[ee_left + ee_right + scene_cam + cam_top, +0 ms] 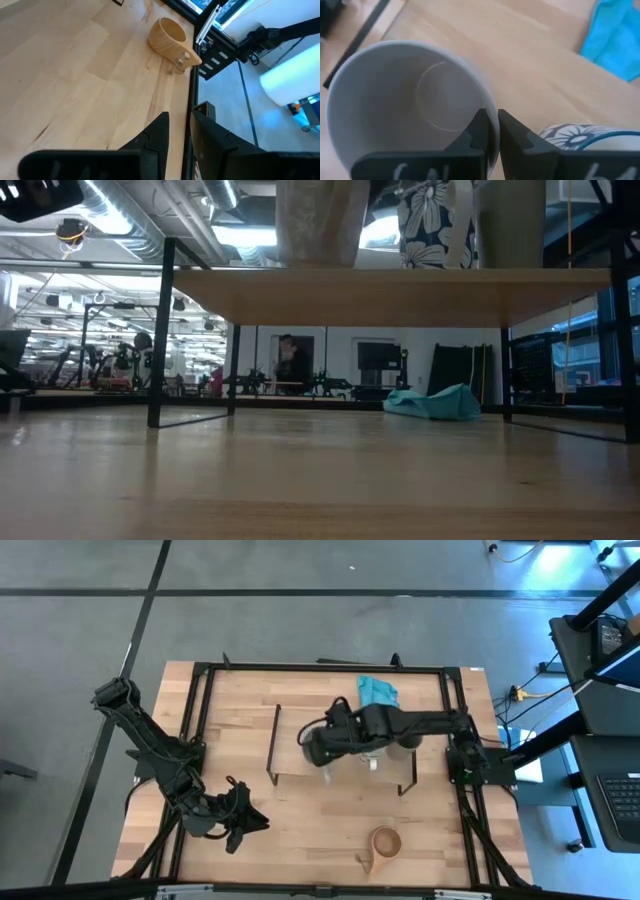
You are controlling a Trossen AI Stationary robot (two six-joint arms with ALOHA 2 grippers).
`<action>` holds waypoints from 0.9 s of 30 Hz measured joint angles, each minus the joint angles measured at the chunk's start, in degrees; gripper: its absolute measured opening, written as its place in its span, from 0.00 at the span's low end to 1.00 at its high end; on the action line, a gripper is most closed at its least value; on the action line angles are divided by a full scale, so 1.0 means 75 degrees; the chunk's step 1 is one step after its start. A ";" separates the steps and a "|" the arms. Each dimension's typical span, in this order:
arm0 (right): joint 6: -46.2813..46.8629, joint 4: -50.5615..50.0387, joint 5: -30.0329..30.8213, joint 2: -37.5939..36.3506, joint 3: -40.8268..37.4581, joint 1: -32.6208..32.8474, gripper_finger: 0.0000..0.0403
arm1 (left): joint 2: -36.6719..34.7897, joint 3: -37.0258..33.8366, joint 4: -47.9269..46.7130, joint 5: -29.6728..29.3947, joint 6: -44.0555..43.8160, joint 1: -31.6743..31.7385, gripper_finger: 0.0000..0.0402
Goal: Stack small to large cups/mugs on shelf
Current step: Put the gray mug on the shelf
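The right gripper (491, 131) pinches the rim of the white cup (410, 105) between its fingers, over the shelf (300, 735); a flower-patterned cup (580, 137) sits just beside them. The left gripper (179, 131), fingers nearly closed on nothing, hovers above the table, the wooden cup (169, 37) well ahead of its fingertips

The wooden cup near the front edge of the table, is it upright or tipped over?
Upright. The wooden cup shows its round open mouth to the high view, and the left wrist view shows it standing on its base.
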 joint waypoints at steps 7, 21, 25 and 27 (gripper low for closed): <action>-0.0361 -0.0005 -0.1196 0.0003 0.0000 -0.0478 0.07 | 0.0000 0.0000 -0.0006 -0.0020 0.0054 0.0000 0.19; -0.0543 -0.0004 -0.1304 0.0009 0.0000 -0.0697 0.06 | -0.1127 0.0923 -0.0589 -0.1479 0.2702 0.0635 0.19; -0.0543 -0.0003 -0.1315 0.0012 0.0000 -0.0697 0.06 | -0.1666 0.1395 -0.1169 -0.1803 0.3442 0.0997 0.19; -0.0539 0.0007 -0.1348 0.0015 -0.0015 -0.0733 0.07 | -0.1818 0.1532 -0.1679 -0.1797 0.3446 0.1233 0.19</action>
